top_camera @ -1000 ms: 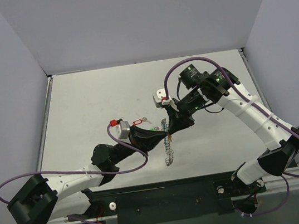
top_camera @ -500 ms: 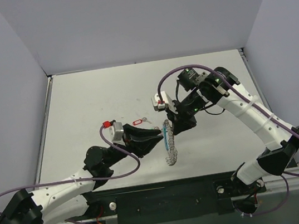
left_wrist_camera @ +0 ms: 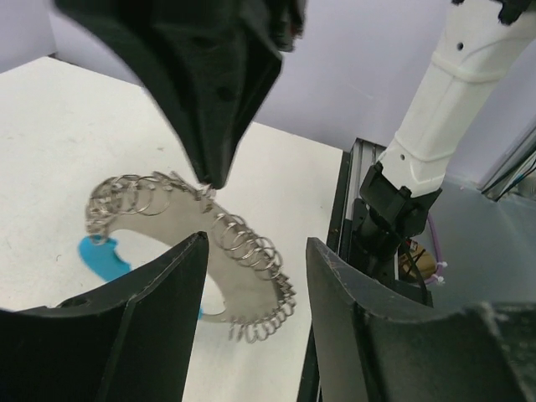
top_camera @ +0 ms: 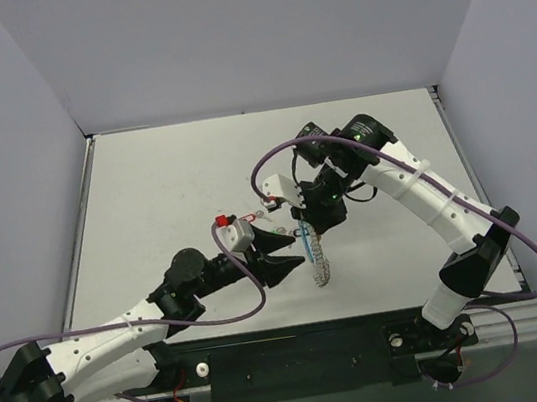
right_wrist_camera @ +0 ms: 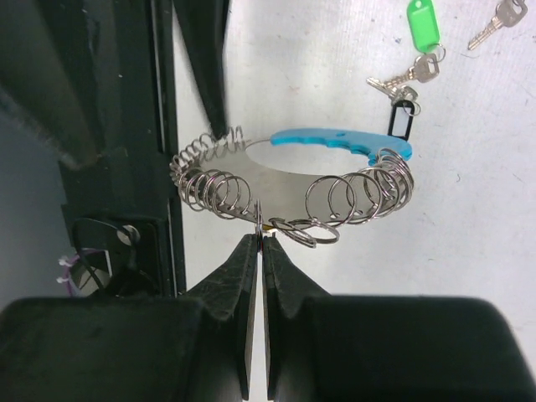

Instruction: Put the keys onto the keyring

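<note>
The keyring [right_wrist_camera: 219, 194], a loop of silvery coiled wire with a blue plastic segment [right_wrist_camera: 335, 138], hangs above the table. My right gripper [right_wrist_camera: 258, 236] is shut on one wire coil at its near edge. In the top view it [top_camera: 306, 232] holds the ring [top_camera: 319, 269] upright at the table's middle. My left gripper [top_camera: 295, 255] is open just left of the ring, apart from it. In the left wrist view its fingers [left_wrist_camera: 151, 318] flank the ring [left_wrist_camera: 247, 251]. Keys with a green tag [right_wrist_camera: 423, 23] and a black tag [right_wrist_camera: 402, 120] lie beyond the blue segment. A key [right_wrist_camera: 497, 21] with a red tag lies farther off.
The black rail [top_camera: 301, 353] with both arm bases runs along the table's near edge. The right arm's white link [left_wrist_camera: 440, 92] and base stand close behind the ring in the left wrist view. Purple cables [top_camera: 253, 299] loop around both arms.
My left gripper has opened beside the keyring. My right gripper, still shut on the ring, has carried it a little right.
</note>
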Controlling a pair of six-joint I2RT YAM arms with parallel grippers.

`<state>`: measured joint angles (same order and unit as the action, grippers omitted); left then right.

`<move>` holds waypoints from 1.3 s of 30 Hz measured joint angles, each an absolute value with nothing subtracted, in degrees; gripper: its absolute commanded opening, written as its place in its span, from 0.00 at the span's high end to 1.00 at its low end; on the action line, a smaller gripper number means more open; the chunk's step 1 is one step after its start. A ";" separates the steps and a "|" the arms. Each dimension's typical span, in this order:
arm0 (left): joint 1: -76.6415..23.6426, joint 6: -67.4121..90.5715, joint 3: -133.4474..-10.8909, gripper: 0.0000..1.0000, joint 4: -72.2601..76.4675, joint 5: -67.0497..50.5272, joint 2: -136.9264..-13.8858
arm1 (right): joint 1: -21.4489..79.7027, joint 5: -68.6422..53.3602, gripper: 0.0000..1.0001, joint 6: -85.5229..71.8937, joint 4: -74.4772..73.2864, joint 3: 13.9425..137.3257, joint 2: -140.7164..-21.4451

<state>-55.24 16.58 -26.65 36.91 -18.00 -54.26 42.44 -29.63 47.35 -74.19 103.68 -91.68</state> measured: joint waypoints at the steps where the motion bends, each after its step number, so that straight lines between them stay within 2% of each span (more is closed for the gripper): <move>1: -56.25 15.59 -27.27 0.41 36.95 -17.45 -55.53 | 42.57 -28.53 1.00 47.57 -74.22 103.96 -92.44; 6: -60.99 9.56 -29.69 0.49 37.04 -12.47 -62.39 | 42.85 -25.12 1.00 48.07 -74.24 104.29 -95.46; 18: -62.89 0.25 -28.51 0.49 44.45 -0.27 -65.87 | 42.85 -24.49 1.00 49.82 -74.39 104.29 -95.92; 22: -62.06 -0.45 -28.27 0.50 46.98 -0.51 -66.89 | 42.87 -25.30 1.00 50.48 -74.39 104.29 -95.92; 31: -59.99 0.19 -28.27 0.62 50.04 -3.84 -70.50 | 42.85 -27.24 1.00 51.35 -74.41 104.29 -95.90; 39: -59.51 1.80 -28.42 0.68 50.48 -7.66 -71.29 | 42.85 -28.01 1.00 51.72 -74.41 104.29 -95.90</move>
<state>-59.51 1.80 -28.42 50.48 -7.66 -71.29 42.85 -28.01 51.72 -74.41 104.29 -95.90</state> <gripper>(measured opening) 0.333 0.007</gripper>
